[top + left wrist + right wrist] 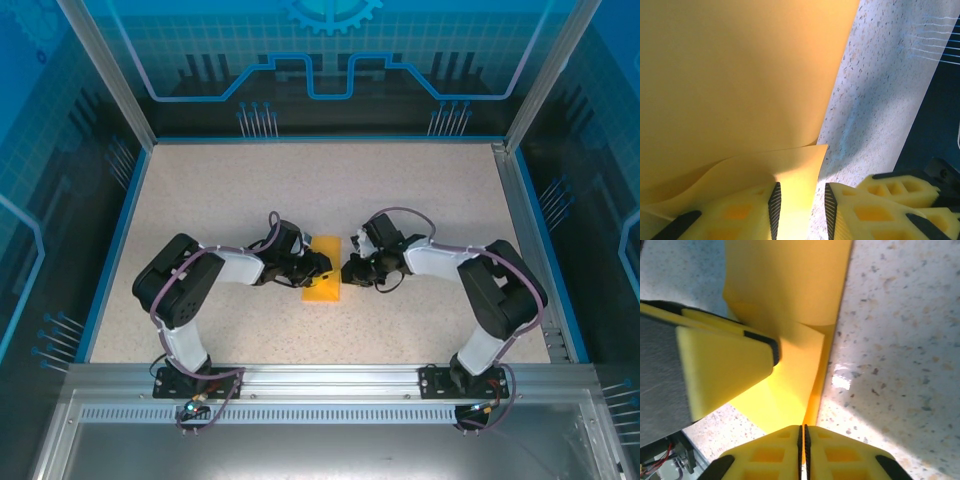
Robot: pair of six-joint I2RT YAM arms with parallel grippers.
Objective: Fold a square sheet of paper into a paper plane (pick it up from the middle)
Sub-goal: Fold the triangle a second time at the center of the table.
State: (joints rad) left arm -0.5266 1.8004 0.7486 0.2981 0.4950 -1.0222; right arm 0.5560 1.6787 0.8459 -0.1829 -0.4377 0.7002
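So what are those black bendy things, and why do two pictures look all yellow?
Those are two robot arms bolted to a speckled table. One picture looks down from above. The other two come from little cameras on the wrists, so close that you see yellow fingers and orange paper. The paper lies between the arms, partly folded, one flap curling up. The right gripper is pinched shut on a paper edge. The left gripper has its jaws apart, paper beneath the gap.

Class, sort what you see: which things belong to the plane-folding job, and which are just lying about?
Job:
paper
left pincer
right pincer

Just there:
table
rail
blue walls
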